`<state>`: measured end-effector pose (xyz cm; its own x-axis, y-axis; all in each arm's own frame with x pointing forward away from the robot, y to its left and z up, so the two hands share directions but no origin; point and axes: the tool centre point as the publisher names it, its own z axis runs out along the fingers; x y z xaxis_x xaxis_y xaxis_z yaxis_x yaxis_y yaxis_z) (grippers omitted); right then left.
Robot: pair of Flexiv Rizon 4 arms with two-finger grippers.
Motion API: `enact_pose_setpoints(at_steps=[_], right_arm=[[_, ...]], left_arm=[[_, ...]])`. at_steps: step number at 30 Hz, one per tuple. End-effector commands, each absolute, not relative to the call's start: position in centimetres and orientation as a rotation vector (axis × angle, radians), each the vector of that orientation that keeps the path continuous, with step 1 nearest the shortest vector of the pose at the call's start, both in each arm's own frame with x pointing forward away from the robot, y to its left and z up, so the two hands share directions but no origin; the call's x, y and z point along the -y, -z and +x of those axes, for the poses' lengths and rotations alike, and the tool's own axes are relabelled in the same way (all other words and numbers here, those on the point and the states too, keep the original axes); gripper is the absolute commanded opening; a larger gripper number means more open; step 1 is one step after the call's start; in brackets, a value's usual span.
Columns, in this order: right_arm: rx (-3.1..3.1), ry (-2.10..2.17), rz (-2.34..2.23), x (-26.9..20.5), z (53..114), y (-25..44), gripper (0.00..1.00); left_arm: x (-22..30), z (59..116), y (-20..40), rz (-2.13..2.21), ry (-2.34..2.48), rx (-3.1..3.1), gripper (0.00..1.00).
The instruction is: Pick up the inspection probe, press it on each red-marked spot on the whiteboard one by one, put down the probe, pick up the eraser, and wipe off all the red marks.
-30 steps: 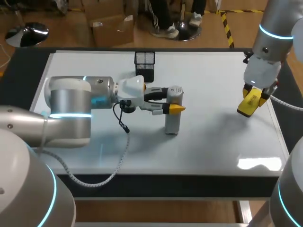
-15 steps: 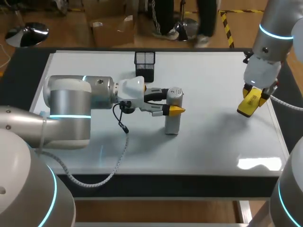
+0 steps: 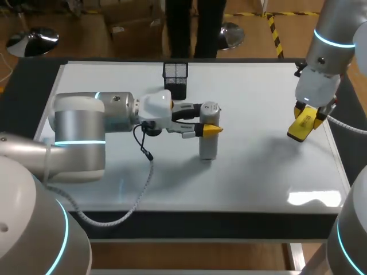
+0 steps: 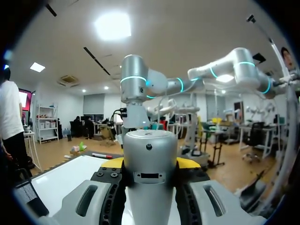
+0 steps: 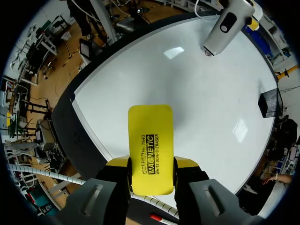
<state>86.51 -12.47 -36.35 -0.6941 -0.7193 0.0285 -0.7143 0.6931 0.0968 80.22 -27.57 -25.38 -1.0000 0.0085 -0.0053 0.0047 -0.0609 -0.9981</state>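
The inspection probe (image 3: pixel 209 146), a grey cylinder, stands upright over the middle of the whiteboard (image 3: pixel 258 172). My left gripper (image 3: pixel 209 127) is shut on its upper part from the side. In the left wrist view the probe (image 4: pixel 149 154) fills the gap between the yellow tips of that gripper (image 4: pixel 150 164). Near the board's right edge, my right gripper (image 3: pixel 304 117) hangs above the surface, shut on the yellow eraser (image 3: pixel 299 130). The right wrist view shows the eraser (image 5: pixel 150 136) sticking out ahead of its gripper (image 5: pixel 151 163), with the probe (image 5: pixel 228 26) far ahead. I make out no red marks.
A black mesh pen holder (image 3: pixel 175 78) stands at the far middle of the board, just behind my left wrist, and also shows in the right wrist view (image 5: pixel 269 101). A cable (image 3: pixel 146 172) hangs from the left wrist down to the board's front edge.
My left gripper and the probe have shifted slightly up and away from the front edge. The right arm and eraser have not moved.
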Motion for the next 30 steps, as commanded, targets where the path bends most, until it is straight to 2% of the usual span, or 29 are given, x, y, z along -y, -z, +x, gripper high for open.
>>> enact_pose_setpoints(at_steps=[1, 12, 30], right_arm=[[2.829, 0.116, 1.202, 12.5, 86.5, 36.3, 0.0], [2.829, 0.116, 1.202, 12.5, 86.5, 36.3, 0.0], [2.829, 0.116, 1.202, 12.5, 86.5, 36.3, 0.0]], left_arm=[[26.2, 79.7, 24.2, -0.004, -2.298, 2.155, 0.0], [22.9, 80.9, 22.5, 0.04, -2.355, 2.168, 0.0], [14.6, 84.0, 21.1, 0.228, -2.451, 2.283, 0.0]])
